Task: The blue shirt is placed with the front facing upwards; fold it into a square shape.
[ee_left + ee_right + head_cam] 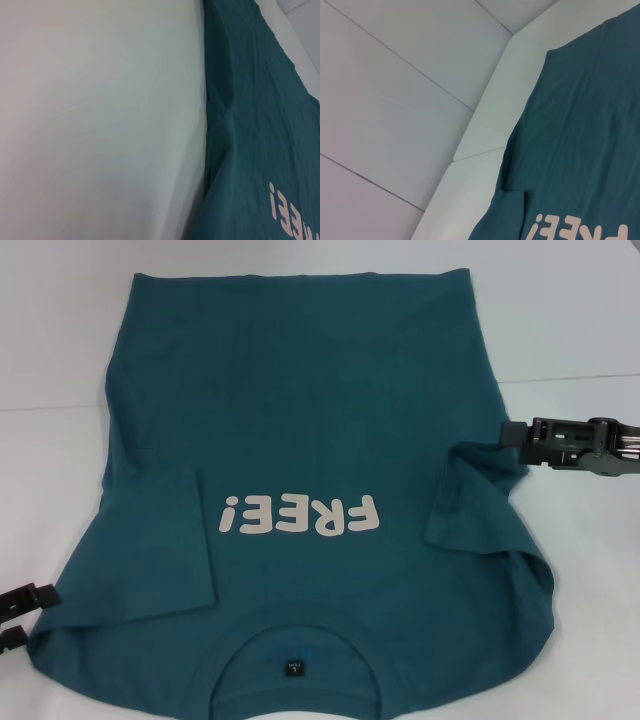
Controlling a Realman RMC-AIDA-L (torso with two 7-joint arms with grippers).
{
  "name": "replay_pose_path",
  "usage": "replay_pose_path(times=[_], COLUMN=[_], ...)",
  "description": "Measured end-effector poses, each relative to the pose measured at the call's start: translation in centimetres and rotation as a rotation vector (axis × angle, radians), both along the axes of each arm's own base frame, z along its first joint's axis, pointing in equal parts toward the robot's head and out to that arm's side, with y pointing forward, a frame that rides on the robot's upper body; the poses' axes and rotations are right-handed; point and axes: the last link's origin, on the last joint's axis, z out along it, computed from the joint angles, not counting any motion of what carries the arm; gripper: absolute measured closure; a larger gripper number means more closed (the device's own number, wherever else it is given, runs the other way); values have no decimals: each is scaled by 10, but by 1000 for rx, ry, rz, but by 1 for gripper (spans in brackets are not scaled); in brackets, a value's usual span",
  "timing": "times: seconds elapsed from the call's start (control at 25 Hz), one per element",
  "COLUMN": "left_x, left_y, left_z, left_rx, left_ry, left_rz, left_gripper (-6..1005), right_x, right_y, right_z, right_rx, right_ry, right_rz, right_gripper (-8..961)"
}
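You had both sleeves of the shirt (300,440) folded in, your right gripper (512,436) at three o'clock, fingers unreadable, left gripper (25,615) at eight o'clock, open; folding the hem toward the collar likely came next.

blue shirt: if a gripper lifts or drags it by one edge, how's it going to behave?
The blue shirt is probably floppy: its sleeves already lie folded over in soft creases, so a lifted edge would likely drape. Dragged, it may bunch rather than slide whole. The right gripper sits at its edge; the left gripper is near the other side.
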Motion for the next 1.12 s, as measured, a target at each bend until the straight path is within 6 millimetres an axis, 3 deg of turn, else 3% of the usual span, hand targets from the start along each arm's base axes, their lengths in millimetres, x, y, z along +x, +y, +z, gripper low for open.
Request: replay_pose_path(times=[0.76, 1.12], left_x=[20, 14], left_y=[3, 2], left_z=[-12, -10], left_rx=[-97, -78], left_ry=[-25, 3], left_rz=[-88, -72], left_gripper=[99, 99], right_x=[2, 1], right_y=[0, 1], right_z=[0, 0], right_rx=[6, 7], right_ry=[-4, -4], right_rz=[-8, -4], right_gripper=[13, 13])
